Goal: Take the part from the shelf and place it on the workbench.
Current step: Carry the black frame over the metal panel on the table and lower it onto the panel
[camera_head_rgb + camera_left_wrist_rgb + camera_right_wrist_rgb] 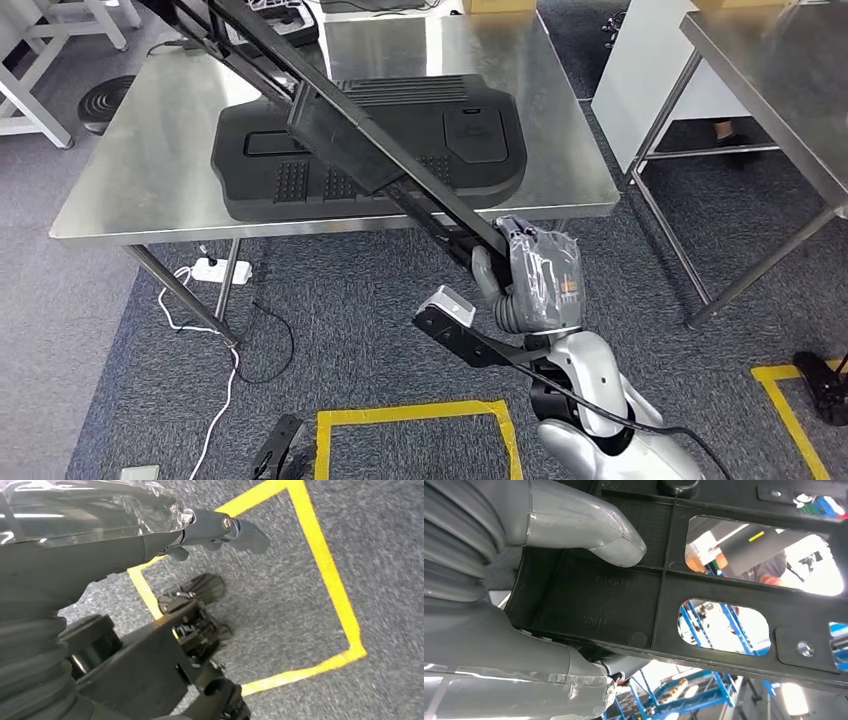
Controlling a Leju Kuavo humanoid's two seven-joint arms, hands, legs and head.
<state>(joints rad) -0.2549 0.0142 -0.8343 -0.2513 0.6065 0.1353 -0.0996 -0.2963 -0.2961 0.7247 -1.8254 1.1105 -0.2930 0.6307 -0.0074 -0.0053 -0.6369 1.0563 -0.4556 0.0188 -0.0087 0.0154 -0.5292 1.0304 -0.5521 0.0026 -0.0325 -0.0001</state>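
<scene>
I am watching the right hand (535,275) gripping the near end of a long black part (340,125), a flat ribbed frame with cut-out windows. In the right wrist view the grey thumb (594,527) is pressing on one face of the part (704,580) while the other fingers (569,665) are wrapping under its edge, so the hold is a firm clamp; the fingertips themselves are hidden behind the plastic. From the hand the part is running up and away to the left, tilted, and crossing above the steel table (150,160); its far end is cut off at the picture's edge. Beyond the hand, a broad black moulded panel (440,140) is lying flat on the table, partly covered by the part; I cannot tell whether the two are touching. The left hand (220,530) is hanging over grey carpet with yellow floor tape (320,555). It is holding nothing, its fingers are only partly visible beyond the wrapped cover, and I cannot tell how far they are curled.
</scene>
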